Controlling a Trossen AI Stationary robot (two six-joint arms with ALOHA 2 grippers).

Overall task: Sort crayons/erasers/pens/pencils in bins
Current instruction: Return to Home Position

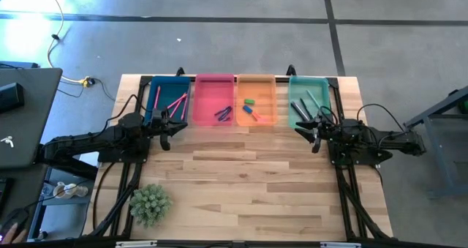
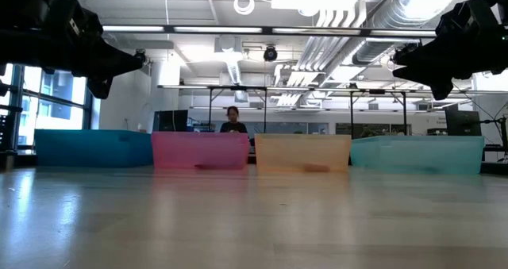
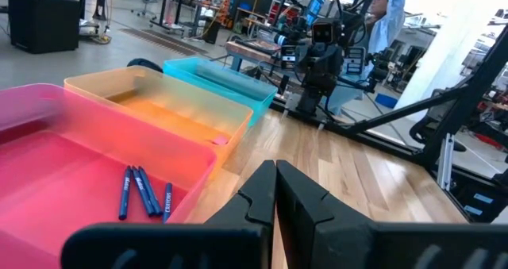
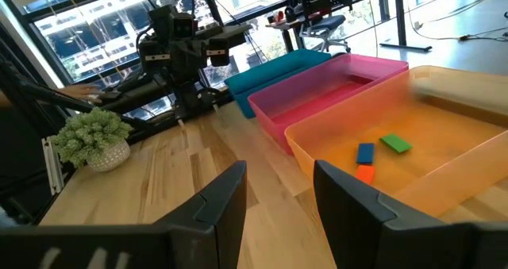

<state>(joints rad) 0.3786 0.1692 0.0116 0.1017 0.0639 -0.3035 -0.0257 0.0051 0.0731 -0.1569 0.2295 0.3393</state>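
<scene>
Four bins stand in a row along the table's far edge: dark blue, pink, orange and teal. The green, blue and pink-red erasers lie on the orange bin's floor. Blue crayons lie in the pink bin, pink sticks in the blue bin, and dark sticks in the teal bin. My left gripper is shut and empty, raised in front of the blue bin. My right gripper is open and empty, raised in front of the teal bin.
A small potted plant stands at the table's near left. Bare wood lies between the arms in front of the bins. A laptop sits off the table's left side. A person shows far off in the room.
</scene>
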